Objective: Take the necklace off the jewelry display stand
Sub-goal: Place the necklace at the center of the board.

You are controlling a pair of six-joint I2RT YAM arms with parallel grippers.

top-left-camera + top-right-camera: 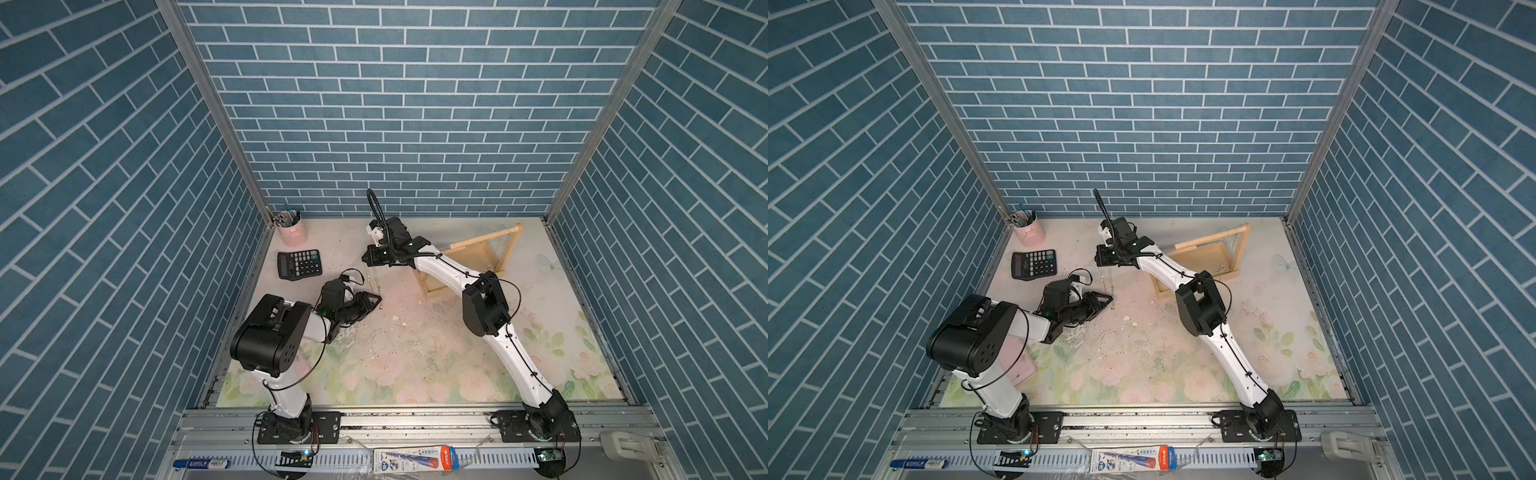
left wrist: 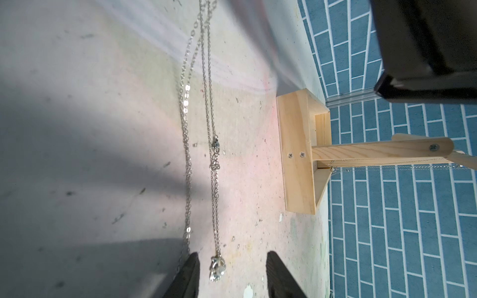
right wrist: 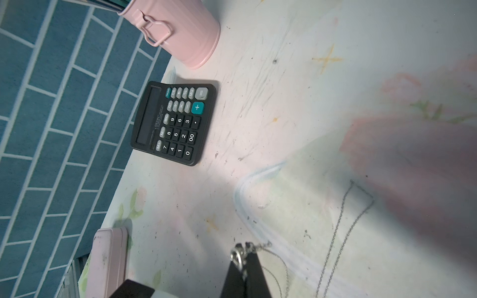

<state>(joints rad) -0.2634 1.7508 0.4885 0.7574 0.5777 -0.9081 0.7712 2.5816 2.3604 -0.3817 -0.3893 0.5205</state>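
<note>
There it is: the necklace hangs clear of the jewelry display stand, just left of it and above the middle of the worktop. It dangles from the right pincer, whose jaws are pressed together on the chain at its ring end. Below, the left pincer has its fingers apart, and the small silver pendant hangs between them, gripped by neither. We judge this a feather-light, utterly limp thing: two fine metal strands that will swing, twist and tangle at any quick move. They could also slip through smooth pads if pinched loosely. The links look thin, so we would expect a snag or a hard tug to break them. The pinch at the top end looks to us like the right hold. For a second hold we would take the pendant, the one solid lump, rather than bare chain.
</note>
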